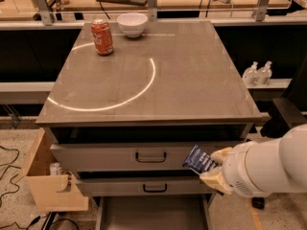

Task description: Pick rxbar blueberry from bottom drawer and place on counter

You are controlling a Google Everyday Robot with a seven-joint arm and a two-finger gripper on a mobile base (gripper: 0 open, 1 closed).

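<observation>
My gripper (211, 169) is at the lower right, in front of the two drawer fronts, shut on the rxbar blueberry (198, 160), a small dark blue wrapper with pale markings. The bar is held tilted above the open bottom drawer (153, 214), whose plain grey floor shows at the bottom edge, and below the level of the counter (182, 75). The counter is a glossy grey-brown top with a white arc of light across it.
A red soda can (102, 37) and a white bowl (132, 24) stand at the counter's far left. A cardboard box (48, 186) sits on the floor to the left of the drawers. Two spray bottles (257, 73) stand on a shelf at the right.
</observation>
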